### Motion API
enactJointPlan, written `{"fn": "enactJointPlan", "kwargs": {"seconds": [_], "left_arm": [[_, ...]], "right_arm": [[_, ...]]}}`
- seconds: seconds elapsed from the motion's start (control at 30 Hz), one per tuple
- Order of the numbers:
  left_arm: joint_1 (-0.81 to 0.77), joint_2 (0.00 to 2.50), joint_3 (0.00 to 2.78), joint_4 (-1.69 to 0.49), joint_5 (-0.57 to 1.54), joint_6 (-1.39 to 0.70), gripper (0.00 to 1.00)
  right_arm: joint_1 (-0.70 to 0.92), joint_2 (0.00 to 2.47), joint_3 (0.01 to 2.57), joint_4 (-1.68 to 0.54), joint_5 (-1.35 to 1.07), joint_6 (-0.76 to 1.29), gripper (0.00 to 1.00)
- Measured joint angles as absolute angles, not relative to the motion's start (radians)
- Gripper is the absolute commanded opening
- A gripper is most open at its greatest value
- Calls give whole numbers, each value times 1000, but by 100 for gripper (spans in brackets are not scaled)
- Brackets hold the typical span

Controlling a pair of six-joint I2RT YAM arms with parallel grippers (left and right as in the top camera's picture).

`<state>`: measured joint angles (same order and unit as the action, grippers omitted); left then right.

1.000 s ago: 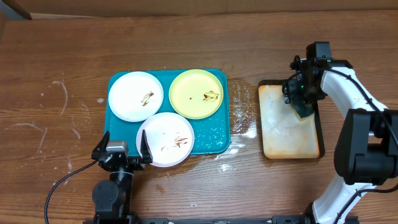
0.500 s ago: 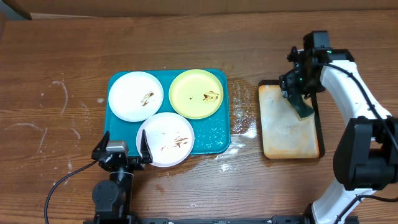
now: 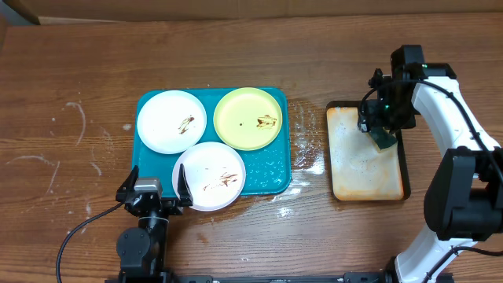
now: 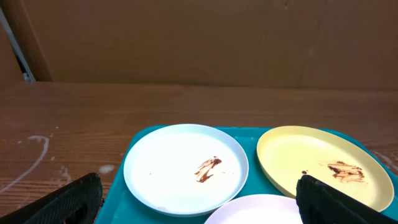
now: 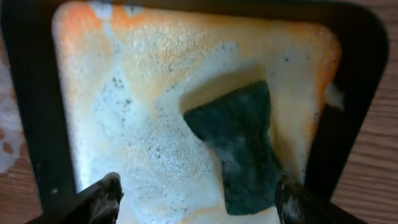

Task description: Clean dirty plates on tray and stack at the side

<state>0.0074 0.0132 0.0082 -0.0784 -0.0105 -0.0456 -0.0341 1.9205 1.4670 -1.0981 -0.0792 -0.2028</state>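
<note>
The foam-slick sponge (image 5: 239,146) could be squeezed out sideways if it is pinched off-centre. Nearest, the left end effector (image 3: 154,189) is held nearly level and spread wide before the three smeared plates (image 3: 209,174) on the teal tray (image 3: 271,177). Farther off, the right end effector (image 5: 199,202) is angled down, spread, over the soapy tray (image 5: 31,124).
</note>
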Motion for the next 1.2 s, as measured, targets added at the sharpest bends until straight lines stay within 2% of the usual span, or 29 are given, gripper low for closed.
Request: {"fn": "enactJointPlan", "kwargs": {"seconds": [0.3,0.83,0.97,1.03,1.2], "left_arm": [[7,13,8,-78,-10,-46,100],[7,13,8,-78,-10,-46,100],[7,13,8,-78,-10,-46,100],[7,13,8,-78,-10,-46,100],[7,13,8,-78,-10,-46,100]], "right_arm": [[-75,1921,1370,-1060,-103,-190,77],[-63,1924,1354,-1076,-187,-150,72],[-14,1924,1354,-1091,-214,-143,75],[33,1924,1354,-1092,-212,-140,84],[114,1924,1354,-1084,-139,-87,82]]}}
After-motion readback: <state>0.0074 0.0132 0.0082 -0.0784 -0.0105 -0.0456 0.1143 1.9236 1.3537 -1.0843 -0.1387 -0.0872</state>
